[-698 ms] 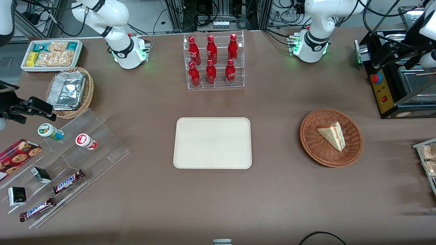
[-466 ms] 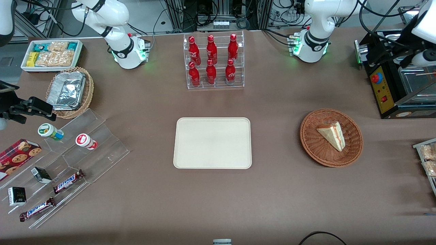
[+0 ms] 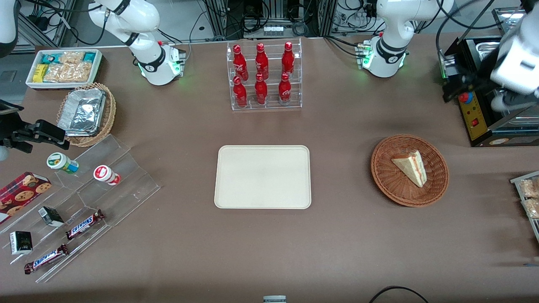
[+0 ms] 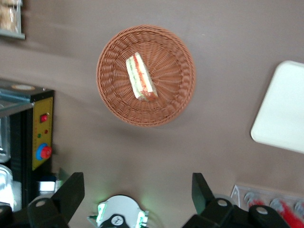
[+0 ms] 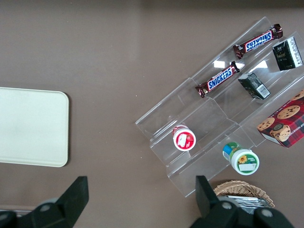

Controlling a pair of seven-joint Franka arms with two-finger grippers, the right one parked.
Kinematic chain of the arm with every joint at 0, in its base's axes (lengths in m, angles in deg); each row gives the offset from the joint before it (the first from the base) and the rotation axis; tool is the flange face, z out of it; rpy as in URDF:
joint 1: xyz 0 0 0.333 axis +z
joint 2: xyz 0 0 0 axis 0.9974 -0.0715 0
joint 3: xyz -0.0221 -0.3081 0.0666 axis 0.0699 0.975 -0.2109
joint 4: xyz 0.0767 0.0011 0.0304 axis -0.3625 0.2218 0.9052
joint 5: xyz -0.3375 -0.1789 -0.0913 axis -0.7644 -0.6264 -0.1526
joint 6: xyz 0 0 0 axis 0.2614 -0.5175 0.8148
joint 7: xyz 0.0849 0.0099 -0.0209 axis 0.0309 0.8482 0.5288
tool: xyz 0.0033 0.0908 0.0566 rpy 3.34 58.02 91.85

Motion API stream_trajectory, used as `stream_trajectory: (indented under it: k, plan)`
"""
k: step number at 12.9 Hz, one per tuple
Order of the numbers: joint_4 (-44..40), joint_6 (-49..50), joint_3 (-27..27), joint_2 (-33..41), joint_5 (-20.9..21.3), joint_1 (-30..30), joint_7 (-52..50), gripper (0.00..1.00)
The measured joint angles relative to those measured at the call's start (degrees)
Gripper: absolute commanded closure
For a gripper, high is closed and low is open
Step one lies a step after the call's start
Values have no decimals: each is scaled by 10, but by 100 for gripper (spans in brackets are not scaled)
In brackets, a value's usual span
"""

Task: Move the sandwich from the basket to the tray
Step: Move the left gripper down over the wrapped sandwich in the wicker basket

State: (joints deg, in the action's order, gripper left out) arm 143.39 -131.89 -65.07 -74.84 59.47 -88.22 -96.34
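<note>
On the brown table, the sandwich [image 3: 410,167] rests on its crust side in the basket [image 3: 393,185], its cut face up and its red-orange and green filling edge showing. The basket stands at about 3 o'clock from the tray [image 3: 262,176], well apart from it; the tray holds nothing. High over the working arm's end of the table, at roughly 1 o'clock from the basket in the front view, the gripper [image 4: 137,190] hangs with its two fingers [image 4: 71,190] spread wide and nothing between them; the wrist view looks straight down on basket and sandwich. Step in hand, by judgement: the approach, with no contact made. The next move calls for centring over the wedge, turning the wrist so the fingers straddle its long sides, then descending inside the wicker rim without catching it.
</note>
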Motion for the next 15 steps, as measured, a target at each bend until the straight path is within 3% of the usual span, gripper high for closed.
stream_trajectory:
  k: [4, 8, 15]
  plan:
    - [81, -123, -25, -28, -3, 20, -102, 0]
    - [164, -232, -63, -39, -33, 22, -194, 0]
    - [412, -513, -67, -11, -38, 16, -298, 0]
